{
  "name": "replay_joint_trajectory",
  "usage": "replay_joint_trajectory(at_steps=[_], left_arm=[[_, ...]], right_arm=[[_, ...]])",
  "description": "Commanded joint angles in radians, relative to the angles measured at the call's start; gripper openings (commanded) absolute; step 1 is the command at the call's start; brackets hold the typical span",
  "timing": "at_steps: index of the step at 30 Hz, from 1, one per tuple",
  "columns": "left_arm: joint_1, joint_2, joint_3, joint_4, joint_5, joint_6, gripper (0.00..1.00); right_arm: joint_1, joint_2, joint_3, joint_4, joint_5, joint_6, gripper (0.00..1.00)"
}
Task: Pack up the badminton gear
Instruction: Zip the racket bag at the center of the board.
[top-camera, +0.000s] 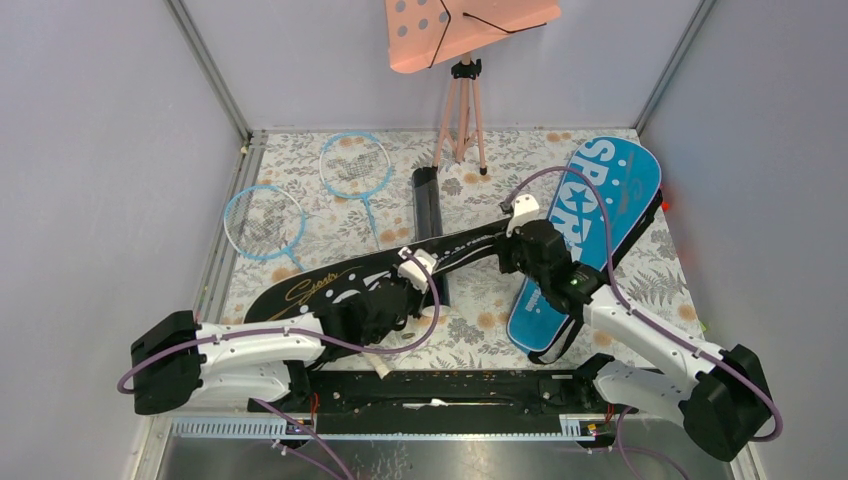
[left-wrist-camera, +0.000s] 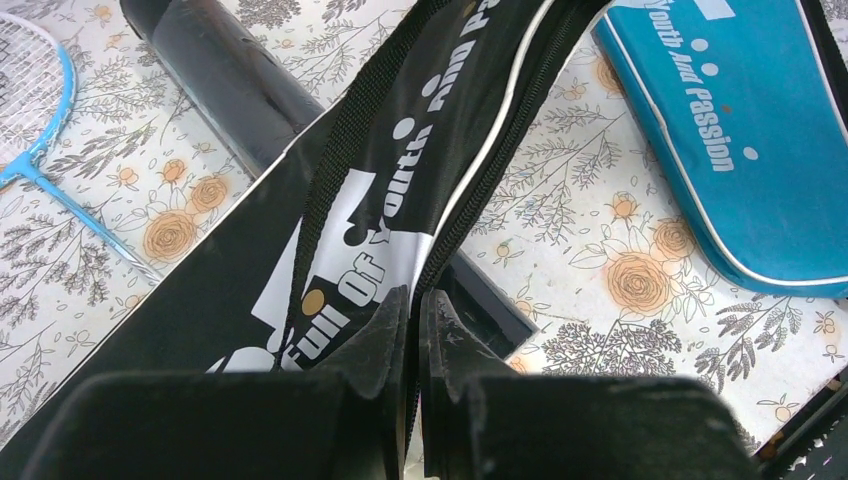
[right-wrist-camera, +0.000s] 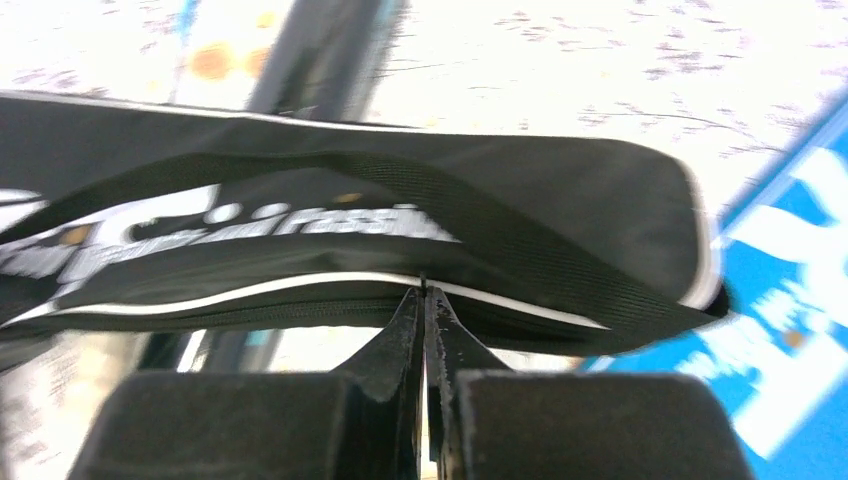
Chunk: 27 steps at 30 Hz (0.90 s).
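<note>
Robot arms are working over a table (top-camera: 470, 312) covered in floral cloth. A long black bag (top-camera: 300, 290) is lying diagonally across the middle, its zipped edge facing the near side. The left gripper (left-wrist-camera: 413, 330) is pinching that edge, its fingers pressed nearly together with the bag's fabric running down between them. The right gripper (right-wrist-camera: 425, 320) is closed tight with its tips touching the white-piped edge near the bag's narrow end; whether it is catching any fabric cannot be told. A black tube (top-camera: 428, 200) is lying under the black bag, sticking out on the far side. A blue SPORT bag (top-camera: 600, 220) is resting just right of the black bag's narrow end. Two light-blue rackets (top-camera: 262, 222) (top-camera: 355, 165) are lying at the far left, their handles reaching the black bag's far edge. A pink perforated board (top-camera: 470, 30) is standing on a tripod (top-camera: 462, 110) at the back.
</note>
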Motion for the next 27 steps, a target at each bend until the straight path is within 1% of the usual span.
replay_joint_trajectory(at_steps=[1, 4, 5, 7, 10, 12, 14, 16, 17, 18, 19, 20, 23, 24, 26, 27], left_arm=[[-0.002, -0.052, 0.030, 0.053, -0.095, -0.018, 0.00], [-0.002, -0.085, 0.000, 0.064, -0.069, -0.008, 0.00], [-0.002, -0.105, -0.017, 0.073, -0.045, -0.002, 0.00], [-0.001, -0.156, -0.053, 0.110, -0.002, 0.006, 0.00], [0.000, -0.253, -0.097, 0.131, 0.037, 0.008, 0.00], [0.001, -0.301, -0.121, 0.145, 0.072, 0.013, 0.00], [0.001, -0.336, -0.141, 0.162, 0.108, 0.017, 0.00], [0.001, -0.359, -0.155, 0.177, 0.131, 0.024, 0.00], [0.001, -0.368, -0.159, 0.180, 0.132, 0.025, 0.00], [0.001, -0.372, -0.158, 0.178, 0.132, 0.026, 0.00], [0.001, -0.374, -0.157, 0.177, 0.130, 0.026, 0.00], [0.001, -0.374, -0.156, 0.175, 0.129, 0.025, 0.00], [0.001, -0.363, -0.142, 0.161, 0.106, 0.013, 0.00], [0.001, -0.357, -0.135, 0.154, 0.094, 0.003, 0.00], [0.001, -0.338, -0.116, 0.138, 0.062, -0.015, 0.00], [0.001, -0.325, -0.103, 0.123, 0.045, -0.023, 0.00]], right_arm=[[-0.019, -0.014, 0.060, -0.102, 0.436, -0.083, 0.00], [-0.039, 0.003, 0.087, -0.103, 0.548, -0.113, 0.00], [-0.063, 0.009, 0.097, -0.097, 0.555, -0.113, 0.00], [-0.156, 0.021, 0.108, -0.068, 0.533, -0.091, 0.00], [-0.318, 0.033, 0.090, 0.039, 0.469, -0.012, 0.00], [-0.426, 0.050, 0.079, 0.088, 0.360, 0.054, 0.00], [-0.509, 0.084, 0.075, 0.139, 0.220, 0.100, 0.00], [-0.550, 0.119, 0.078, 0.195, 0.045, 0.101, 0.00], [-0.554, 0.134, 0.079, 0.210, -0.046, 0.084, 0.02], [-0.555, 0.142, 0.080, 0.217, -0.110, 0.076, 0.06], [-0.555, 0.143, 0.079, 0.224, -0.180, 0.073, 0.12], [-0.555, 0.134, 0.074, 0.225, -0.219, 0.066, 0.20], [-0.555, 0.064, 0.069, 0.202, -0.267, 0.071, 0.19], [-0.555, 0.035, 0.072, 0.175, -0.260, 0.077, 0.24], [-0.555, -0.014, 0.093, 0.092, -0.258, 0.060, 0.49], [-0.554, -0.035, 0.103, 0.051, -0.283, 0.034, 0.59]])
